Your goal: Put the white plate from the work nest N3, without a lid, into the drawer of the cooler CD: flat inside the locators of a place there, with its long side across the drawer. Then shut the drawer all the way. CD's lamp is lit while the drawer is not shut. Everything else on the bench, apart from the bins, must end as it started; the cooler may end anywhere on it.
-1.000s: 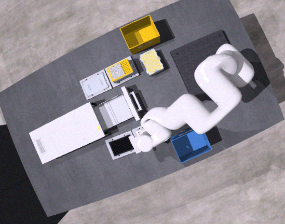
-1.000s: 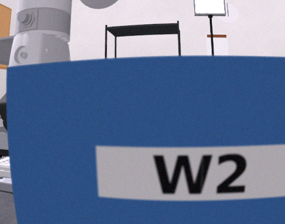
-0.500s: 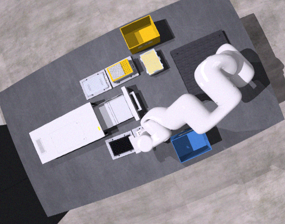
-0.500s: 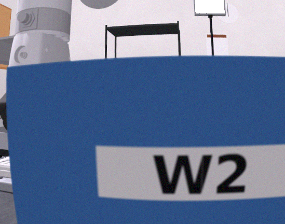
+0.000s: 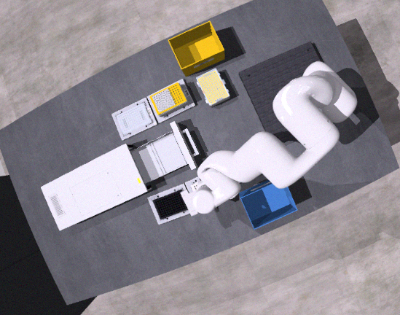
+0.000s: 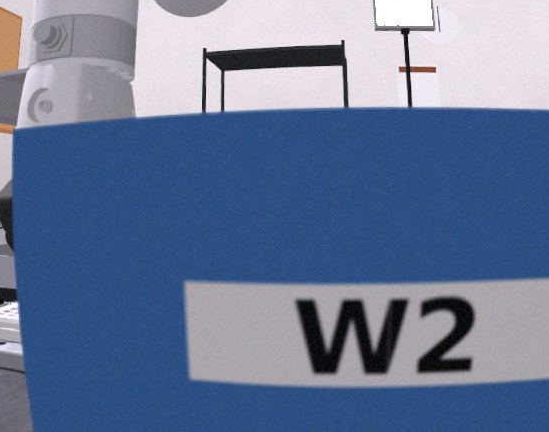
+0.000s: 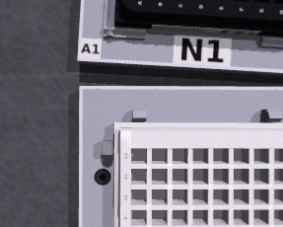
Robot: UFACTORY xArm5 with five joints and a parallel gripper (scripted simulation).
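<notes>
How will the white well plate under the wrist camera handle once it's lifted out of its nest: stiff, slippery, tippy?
The white plate looks like a rigid moulded grid of wells, so probably stiff. Thin walls and open wells suggest it is light. Its smooth rim may slip if gripped off-centre. Flat and wide, sitting between the nest's locators, it should lift without tipping.

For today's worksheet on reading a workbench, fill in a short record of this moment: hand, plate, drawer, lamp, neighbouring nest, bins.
hand: shut on the white plate, itself hidden under the arm
plate: no lid, wells open, in its nest
drawer: pulled out of the cooler, nothing in it
lamp: lit yellow
neighbouring nest: N1, black plate
bins: blue W2, yellow
</notes>
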